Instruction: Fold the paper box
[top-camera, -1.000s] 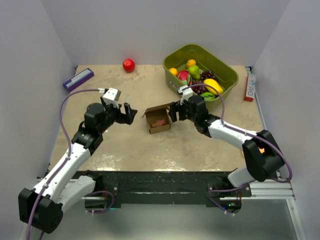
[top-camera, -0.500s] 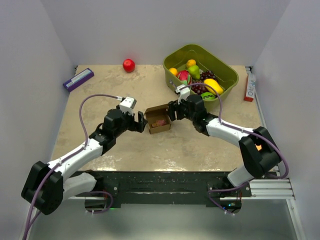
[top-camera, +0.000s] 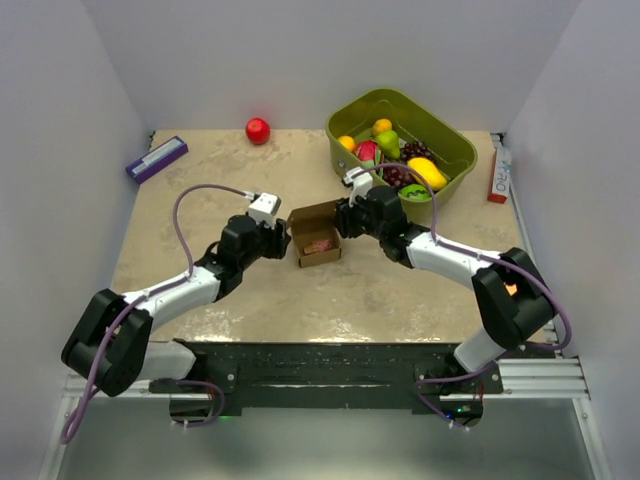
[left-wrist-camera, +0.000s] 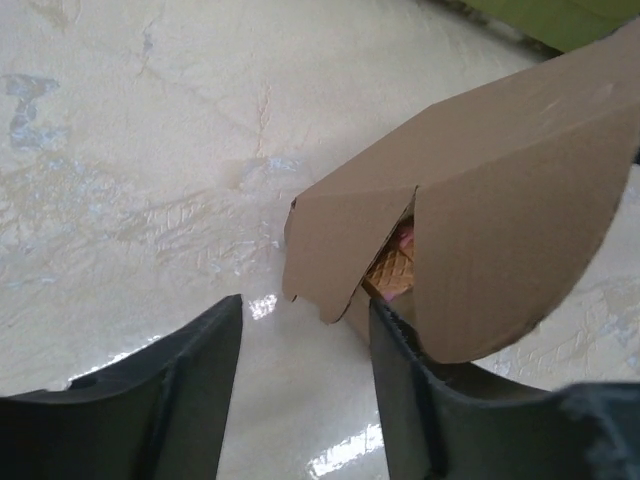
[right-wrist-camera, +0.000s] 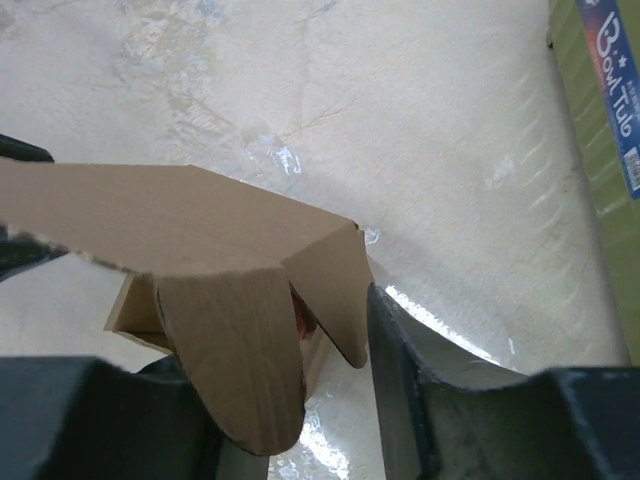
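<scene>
The paper box (top-camera: 318, 240) is a small brown cardboard cube in the middle of the table, its lid flap (top-camera: 314, 215) raised and something pinkish inside. My left gripper (top-camera: 283, 243) sits at its left side, open. In the left wrist view the left gripper (left-wrist-camera: 305, 305) has bare table between its fingers, and the right finger (left-wrist-camera: 400, 380) rests under the box's side flap (left-wrist-camera: 335, 255). My right gripper (top-camera: 345, 218) is at the box's back right corner. The right gripper (right-wrist-camera: 275, 340) is open and straddles two hanging flaps (right-wrist-camera: 240, 360); its left fingertip is hidden behind them.
A green bin (top-camera: 455, 135) of toy fruit stands right behind the right arm, and its wall shows in the right wrist view (right-wrist-camera: 600, 200). A red ball (top-camera: 258, 130) lies at the back. A purple-and-white flat box (top-camera: 157, 158) is back left, a red-and-white slim box (top-camera: 499, 170) far right.
My left arm has moved a little to the right, up to the box's left side. Both grippers' jaws have narrowed. The right gripper has edged left onto the box's flaps.
</scene>
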